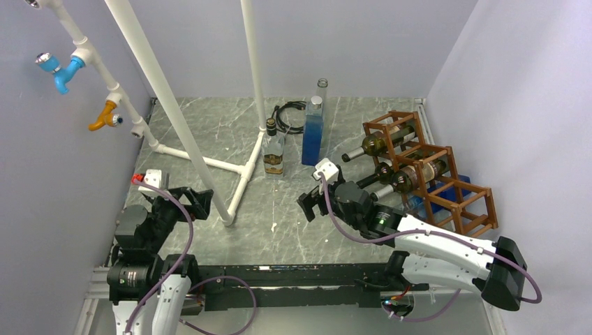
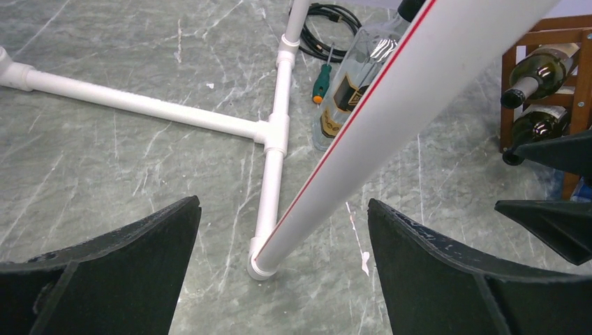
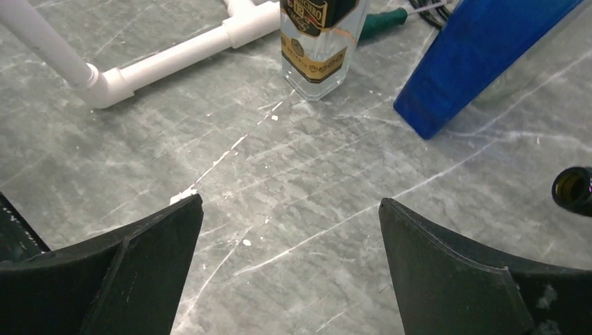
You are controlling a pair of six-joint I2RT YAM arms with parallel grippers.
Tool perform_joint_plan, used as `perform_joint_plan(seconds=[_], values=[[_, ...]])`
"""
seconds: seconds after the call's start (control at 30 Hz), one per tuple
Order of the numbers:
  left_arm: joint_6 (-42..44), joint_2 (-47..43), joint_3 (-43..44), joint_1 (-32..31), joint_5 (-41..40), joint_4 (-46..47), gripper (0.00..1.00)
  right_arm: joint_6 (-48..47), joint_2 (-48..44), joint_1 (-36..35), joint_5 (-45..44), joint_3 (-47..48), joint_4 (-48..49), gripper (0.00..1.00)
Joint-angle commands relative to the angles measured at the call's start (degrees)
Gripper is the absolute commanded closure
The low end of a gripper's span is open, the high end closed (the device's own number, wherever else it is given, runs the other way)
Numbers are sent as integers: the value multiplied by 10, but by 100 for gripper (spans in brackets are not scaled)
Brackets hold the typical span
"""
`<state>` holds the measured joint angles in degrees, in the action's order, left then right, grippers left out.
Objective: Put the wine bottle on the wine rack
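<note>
The wine rack (image 1: pixel 434 149) stands at the right edge of the grey marble table (image 1: pixel 202 129), against the wall. One wine bottle (image 1: pixel 380 144) lies in its top cell, neck pointing left, and two more wine bottles (image 1: pixel 410 179) lie side by side in the tier below. Just left of those necks hangs the right gripper (image 1: pixel 315 201), fingers spread wide and holding nothing. Behind it stand a tall blue bottle (image 1: pixel 313 132) and a square liquor bottle (image 1: pixel 274 152). Well apart at the left, the left gripper (image 1: pixel 194 201) is likewise wide open and empty, facing the white pipe frame (image 1: pixel 209 164).
</note>
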<state>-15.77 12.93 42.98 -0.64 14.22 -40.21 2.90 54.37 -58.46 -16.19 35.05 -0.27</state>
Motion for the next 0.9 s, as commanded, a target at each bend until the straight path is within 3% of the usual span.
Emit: perform_joint_plan(seconds=[0.0, 0.3, 0.43, 0.63, 0.77, 0.87], values=[[-1, 14, 13, 5, 14, 12, 5, 57, -13, -1, -45, 46, -34, 0], [-3, 17, 13, 23, 9, 9, 6, 73, -43, 3, -147, 51, -16, 0], [-2, 16, 12, 23, 14, 13, 6, 60, -21, 48, -139, 81, 49, 1], [-3, 17, 12, 23, 16, 12, 6, 78, 90, 164, -62, 253, 9, 1], [-5, 8, 11, 23, 10, 11, 5, 49, 154, 178, -64, 369, -36, 1], [-4, -3, 9, 24, 9, 14, 4, 38, 185, 179, -76, 405, -26, 1]])
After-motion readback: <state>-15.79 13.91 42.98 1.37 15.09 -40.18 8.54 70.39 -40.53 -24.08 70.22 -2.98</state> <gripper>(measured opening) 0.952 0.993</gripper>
